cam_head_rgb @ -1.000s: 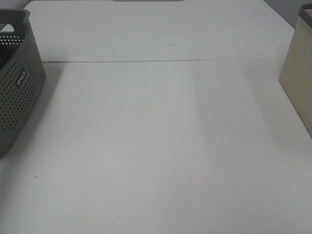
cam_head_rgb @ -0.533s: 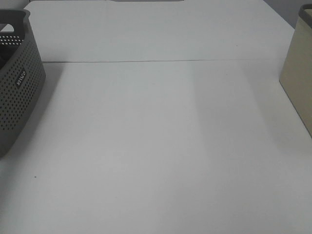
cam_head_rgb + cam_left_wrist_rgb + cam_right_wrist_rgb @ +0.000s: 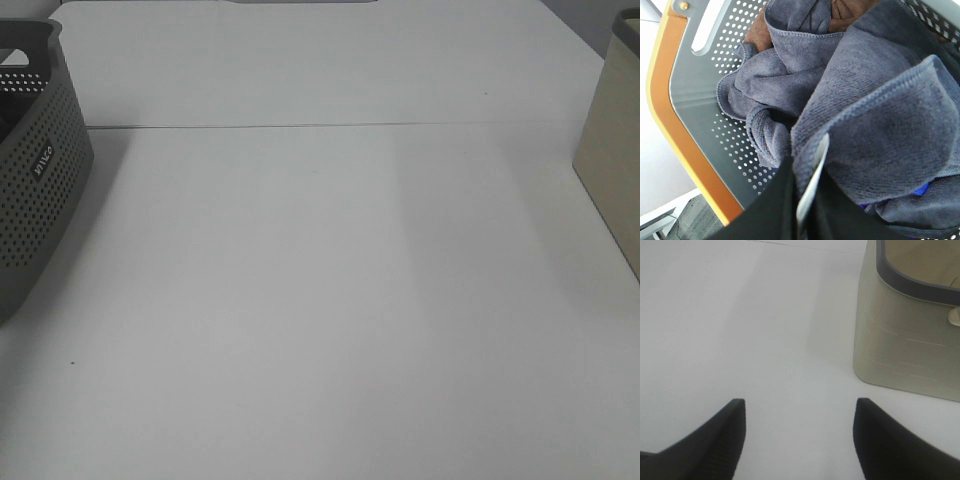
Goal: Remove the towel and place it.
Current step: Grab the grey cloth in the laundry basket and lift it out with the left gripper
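In left wrist view only: towel [image 3: 880, 115]

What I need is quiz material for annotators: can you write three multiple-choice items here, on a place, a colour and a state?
1. Where is the towel?
A. on a shelf
B. in the grey perforated basket
C. on a chair
2. What colour is the towel?
A. red
B. yellow
C. dark grey-blue
3. How do the right fingers stand?
A. apart, empty
B. shut on a cup
C. shut on a spoon
Answers: B, perforated walls surround it; C, seen in the left wrist view; A, table shows between them.
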Robot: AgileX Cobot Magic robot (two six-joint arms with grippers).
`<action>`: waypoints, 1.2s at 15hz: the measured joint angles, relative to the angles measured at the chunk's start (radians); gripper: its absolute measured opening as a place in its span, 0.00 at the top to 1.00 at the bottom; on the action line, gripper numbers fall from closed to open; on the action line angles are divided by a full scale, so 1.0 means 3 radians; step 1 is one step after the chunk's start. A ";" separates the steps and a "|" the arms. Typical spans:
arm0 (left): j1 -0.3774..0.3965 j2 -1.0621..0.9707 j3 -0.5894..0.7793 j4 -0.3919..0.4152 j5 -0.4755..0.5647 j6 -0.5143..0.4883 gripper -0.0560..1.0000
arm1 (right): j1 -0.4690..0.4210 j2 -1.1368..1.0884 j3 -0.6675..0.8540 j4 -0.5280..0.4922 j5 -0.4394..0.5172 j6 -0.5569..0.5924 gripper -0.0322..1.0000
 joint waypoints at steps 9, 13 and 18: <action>0.0000 0.0000 0.0000 0.0000 -0.0037 0.0000 0.83 | 0.0000 0.0000 0.0000 0.0000 0.0000 0.0000 0.37; 0.0000 0.0000 0.0000 0.0113 0.0017 0.0000 0.95 | 0.0000 0.0000 0.0000 0.0000 0.0000 0.0000 0.37; 0.0000 -0.0040 0.0000 0.0187 0.0017 0.0000 0.95 | 0.0000 0.0000 0.0000 0.0000 0.0000 0.0000 0.37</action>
